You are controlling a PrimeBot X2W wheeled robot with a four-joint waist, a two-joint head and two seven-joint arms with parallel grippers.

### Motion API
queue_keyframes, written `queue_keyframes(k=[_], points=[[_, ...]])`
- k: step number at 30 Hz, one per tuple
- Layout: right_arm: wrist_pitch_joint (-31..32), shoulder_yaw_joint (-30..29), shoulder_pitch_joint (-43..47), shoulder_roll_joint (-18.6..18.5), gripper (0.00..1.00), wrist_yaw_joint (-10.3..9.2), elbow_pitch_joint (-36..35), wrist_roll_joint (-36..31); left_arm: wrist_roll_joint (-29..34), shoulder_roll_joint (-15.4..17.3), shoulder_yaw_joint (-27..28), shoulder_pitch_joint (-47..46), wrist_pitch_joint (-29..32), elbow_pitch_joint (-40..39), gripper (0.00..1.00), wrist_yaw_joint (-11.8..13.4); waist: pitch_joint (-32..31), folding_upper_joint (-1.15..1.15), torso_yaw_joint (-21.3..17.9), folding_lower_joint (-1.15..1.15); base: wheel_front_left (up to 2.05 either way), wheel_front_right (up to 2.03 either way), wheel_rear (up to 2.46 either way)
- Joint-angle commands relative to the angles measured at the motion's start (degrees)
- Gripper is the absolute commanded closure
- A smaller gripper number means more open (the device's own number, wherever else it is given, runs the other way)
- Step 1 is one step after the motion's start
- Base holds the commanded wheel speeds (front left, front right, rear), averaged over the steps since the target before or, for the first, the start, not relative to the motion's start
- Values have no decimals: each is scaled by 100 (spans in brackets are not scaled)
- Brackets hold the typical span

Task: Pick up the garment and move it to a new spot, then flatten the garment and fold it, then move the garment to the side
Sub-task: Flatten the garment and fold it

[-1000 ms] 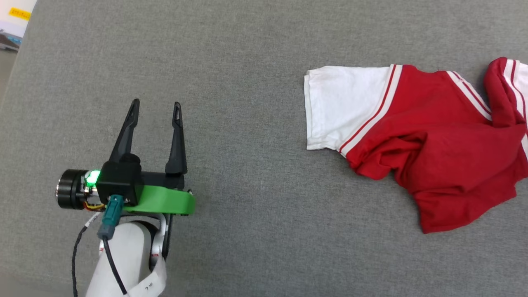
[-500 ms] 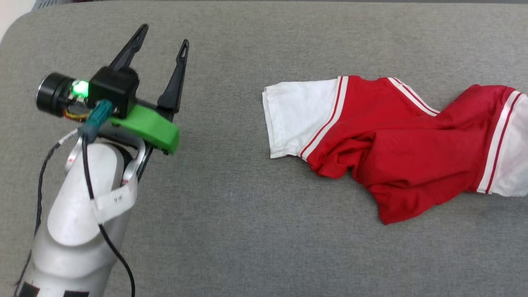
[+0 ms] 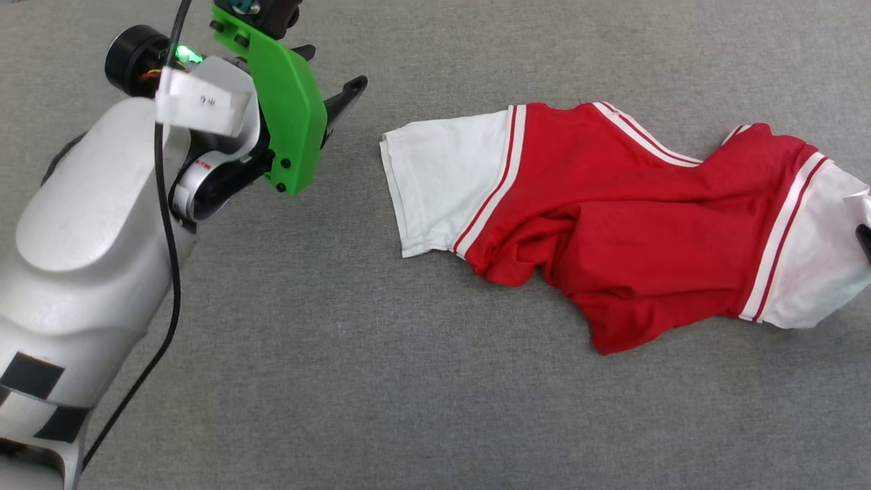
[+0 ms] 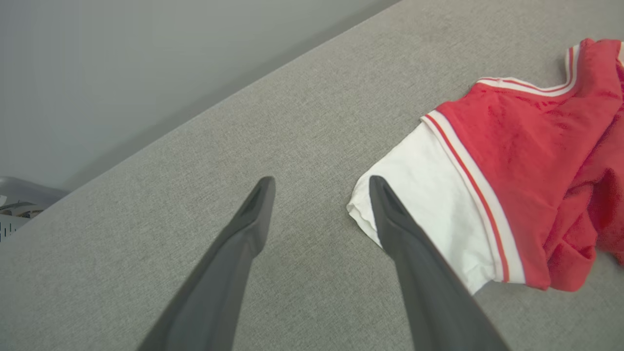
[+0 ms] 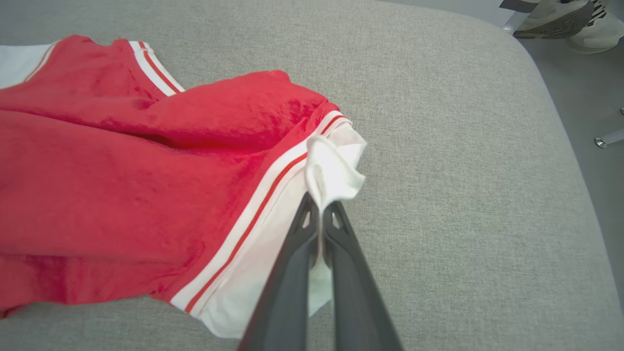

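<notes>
Red garment (image 3: 612, 224) now pinched at one white sleeve (image 5: 336, 170), toward the right edge of the grey pad (image 3: 408, 408).
Right gripper (image 5: 321, 210) has just clamped together on that sleeve; left gripper (image 4: 320, 181), fingers wide apart, has come close beside the other sleeve (image 4: 429, 209). Probably the lift needs this second grip.

We're prob. in a lab or test rm: grey cloth-covered table (image 3: 435, 422), plain wall (image 4: 122, 58), bare floor (image 5: 580, 97), someone's shoes (image 5: 546, 19).

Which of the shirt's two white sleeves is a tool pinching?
The sleeve on the robot's right, bunched in the shut right tool. The other sleeve lies flat and ungripped beside the open left tool.
</notes>
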Motion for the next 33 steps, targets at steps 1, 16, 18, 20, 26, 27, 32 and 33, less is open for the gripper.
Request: queue_keyframes(k=[1,16,18,20,26,27,32,33], points=[[11,38,-13,29,100,-2,-33,-21,-182,63,-160,-270,275,97,0,-16,193,0,-171,0,0,0,0],[-166,539,-559,84,100,-2,132,21,-964,43,-1881,-1391,1395,932,0,-16,918,0,-635,0,0,0,0],[-194,609,-622,91,100,-2,173,26,-986,25,-2102,-1426,1346,1072,0,-16,975,0,-664,0,0,0,0],[-220,678,-670,99,100,-2,221,33,-1021,26,-2395,-1416,1355,1184,0,-16,1001,0,-685,0,0,0,0],[-330,783,-744,79,100,-2,391,47,-1225,188,-3145,-1348,1253,1280,100,-16,949,0,-686,0,0,0,0],[-355,789,-750,64,100,-2,416,51,-1261,222,-3210,-1340,1168,1266,100,-16,906,0,-670,0,0,0,0],[-468,752,-762,-33,100,-2,496,40,-1222,375,-3318,-1407,303,1187,100,-16,619,0,-546,0,0,0,0],[-490,731,-751,-65,100,-2,505,32,-1184,413,-3321,-1426,15,1184,100,-16,532,0,-507,0,0,0,0]])
